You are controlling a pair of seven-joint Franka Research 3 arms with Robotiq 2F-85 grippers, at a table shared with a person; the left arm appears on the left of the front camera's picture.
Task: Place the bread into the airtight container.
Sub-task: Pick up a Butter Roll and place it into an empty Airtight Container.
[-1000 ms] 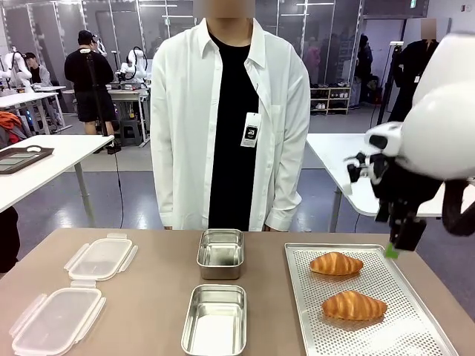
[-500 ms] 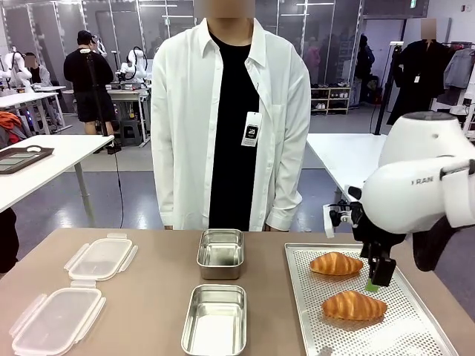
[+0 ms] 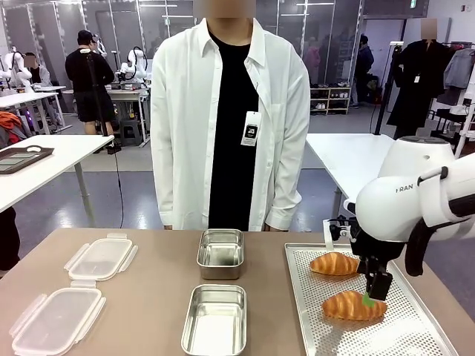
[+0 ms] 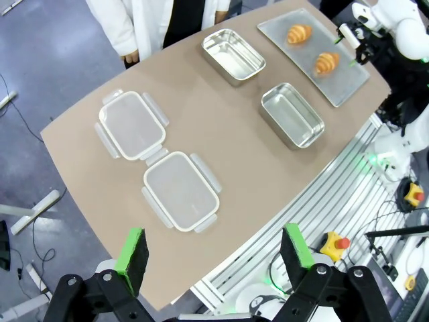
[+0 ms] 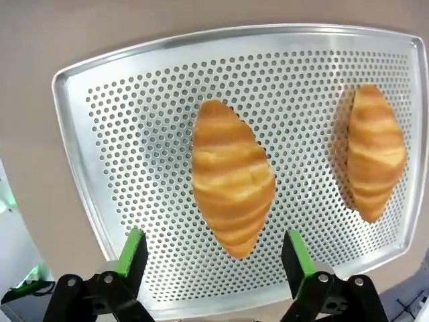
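Now the reach for the bread is in hand. The right gripper (image 3: pixel 371 295) hangs over the near croissant (image 3: pixel 353 305) on the tray (image 3: pixel 312 326), its jaws spread wide and holding nothing. In the right wrist view the green pads stand either side of the croissant's body, with its long axis running between them. Whether a pad already touches the crust, I cannot tell.

The far croissant (image 3: pixel 335 263) lies beside it on the same tray, apart from it. Two steel containers sit left of the tray, both with nothing in them: the near container (image 3: pixel 215 319) and the far container (image 3: pixel 220 252). Two lids (image 3: pixel 56 319) lie well to the left. The left gripper (image 4: pixel 214 249) is high above the table, open and holding nothing. A person (image 3: pixel 230 119) stands at the far side, hands out of the work.

Next, I judge, the right gripper must come down until the pads flank the croissant low on its sides, then close gently: the crust looks flaky and will crush or tear under a hard pinch. After that comes a lift clear of the tray and a carry left to a container.
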